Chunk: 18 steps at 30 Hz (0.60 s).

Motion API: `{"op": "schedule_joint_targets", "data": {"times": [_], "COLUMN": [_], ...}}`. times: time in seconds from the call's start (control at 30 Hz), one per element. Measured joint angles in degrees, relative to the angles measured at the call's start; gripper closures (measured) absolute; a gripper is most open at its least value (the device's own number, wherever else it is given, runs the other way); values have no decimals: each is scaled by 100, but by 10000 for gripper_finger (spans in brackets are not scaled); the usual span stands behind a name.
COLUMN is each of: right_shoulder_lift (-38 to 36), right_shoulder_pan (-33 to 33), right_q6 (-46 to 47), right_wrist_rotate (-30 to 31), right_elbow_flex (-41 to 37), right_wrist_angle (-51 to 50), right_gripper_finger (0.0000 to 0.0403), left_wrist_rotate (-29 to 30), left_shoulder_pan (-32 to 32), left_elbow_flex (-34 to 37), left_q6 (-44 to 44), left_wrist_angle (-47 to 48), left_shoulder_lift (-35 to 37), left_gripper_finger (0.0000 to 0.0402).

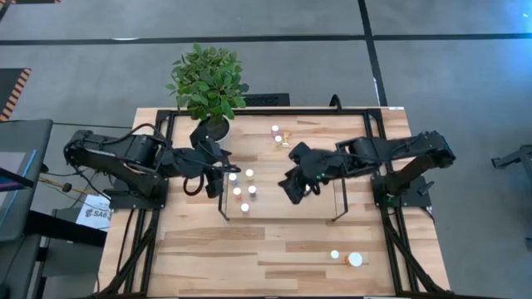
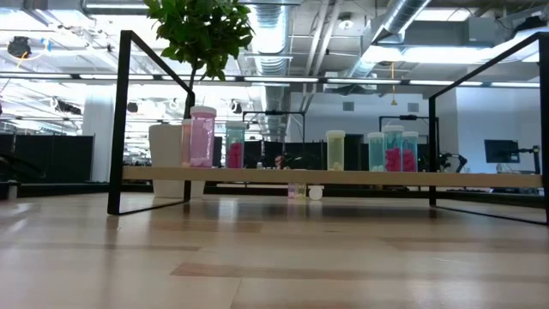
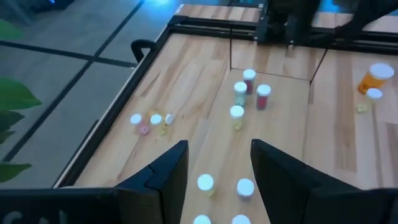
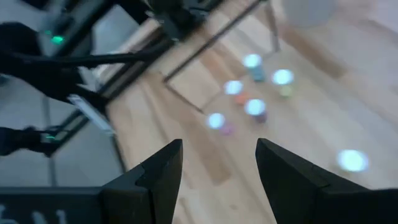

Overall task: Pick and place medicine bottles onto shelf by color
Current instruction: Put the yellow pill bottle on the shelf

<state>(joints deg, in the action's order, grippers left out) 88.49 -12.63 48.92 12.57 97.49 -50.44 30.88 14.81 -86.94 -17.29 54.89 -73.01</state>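
approx. half done, i judge: five bottles (image 1: 242, 189) stand on the shelf (image 1: 316, 208), left end. left: three at the far edge (image 1: 280, 137), two near right (image 1: 347, 257). left gripper (image 1: 218, 176) and right gripper (image 1: 293, 188) hover over shelf, both open, empty.

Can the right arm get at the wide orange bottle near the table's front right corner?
Probably yes: the wide orange bottle stands in open tabletop with only one small bottle beside it, and the right gripper, jaws open and empty, hovers over the shelf.
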Motion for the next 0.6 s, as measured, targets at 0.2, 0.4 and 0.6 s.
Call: {"op": "schedule_joint_targets", "data": {"times": [0.2, 0.4, 0.6], "right_shoulder_lift": [-107, -32, 120], "right_shoulder_pan": [674, 1604, 2624], "right_q6": [-1006, -3116, -6993], "right_wrist_rotate": [-47, -10, 109], "right_elbow_flex": [303, 457, 439], "right_wrist_angle": [-1376, -2145, -2322], "right_gripper_finger": [177, 173, 180], "left_wrist_rotate": [70, 467, 673], "left_shoulder_pan": [-35, -255, -657], "left_elbow_flex": [0, 0, 0], "left_q6": [134, 366, 348], "left_wrist_angle": [-69, -298, -433], "left_shoulder_lift": [-2, -2, -2], "left_gripper_finger": [239, 239, 239]}}
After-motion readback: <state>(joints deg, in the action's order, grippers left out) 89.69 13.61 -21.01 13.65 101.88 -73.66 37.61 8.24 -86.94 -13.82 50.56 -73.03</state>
